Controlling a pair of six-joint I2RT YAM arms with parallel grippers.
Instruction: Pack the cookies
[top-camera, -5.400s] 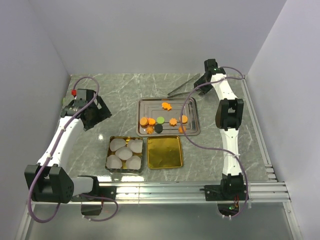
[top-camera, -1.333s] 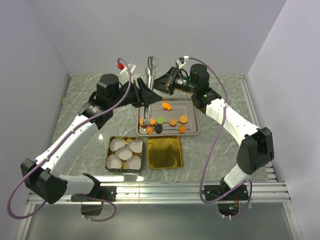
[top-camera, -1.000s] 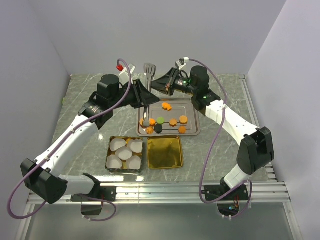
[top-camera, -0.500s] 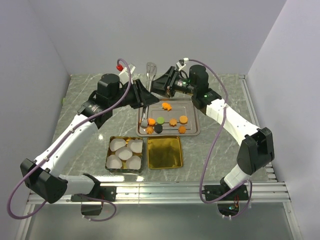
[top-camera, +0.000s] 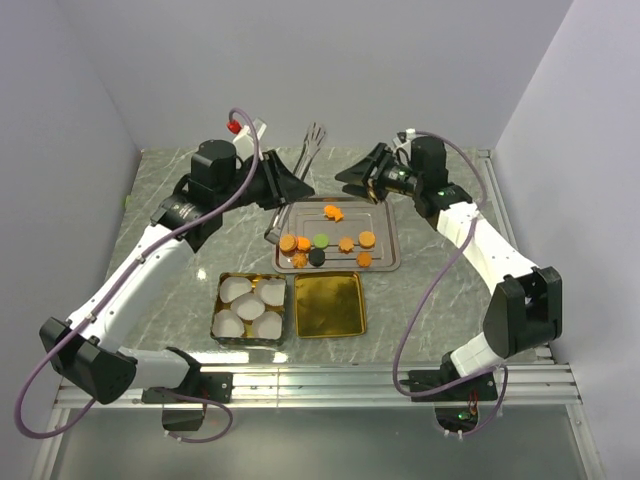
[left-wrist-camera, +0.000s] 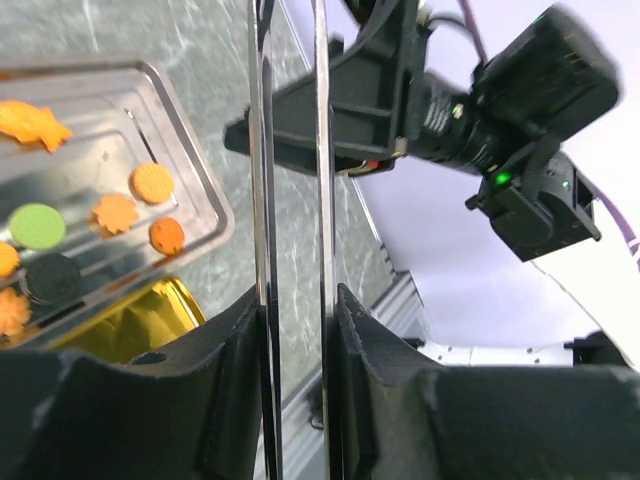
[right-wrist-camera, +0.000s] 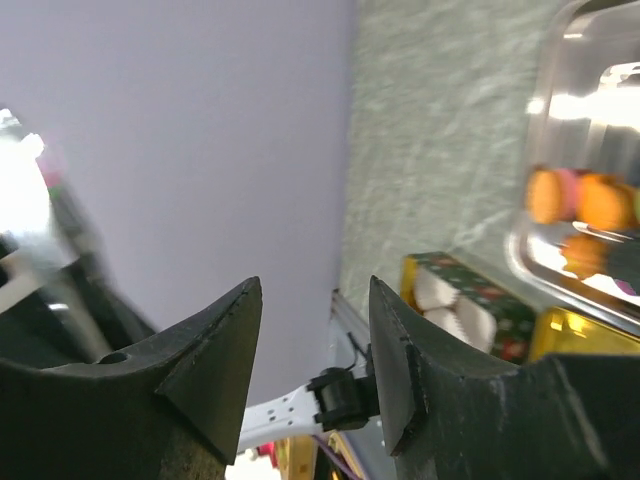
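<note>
Top external view: the cookies (top-camera: 321, 240), small flat orange discs and flower shapes with one green and one black, lie on a silver tray (top-camera: 391, 262) just on the near side of both grippers, between them. They look light, thin and probably brittle, best nipped by their edges. The left gripper (top-camera: 293, 188) is clamped on metal tongs (top-camera: 313, 138); the right gripper (top-camera: 348, 178) is spread and holds nothing. Nearer the bases sit a gold tin (top-camera: 219, 290) of white paper cups (top-camera: 250, 305) and a gold lid (top-camera: 330, 305). The desk (top-camera: 185, 300) is grey marble-patterned, enclosed by plain pale walls (top-camera: 350, 60).
</note>
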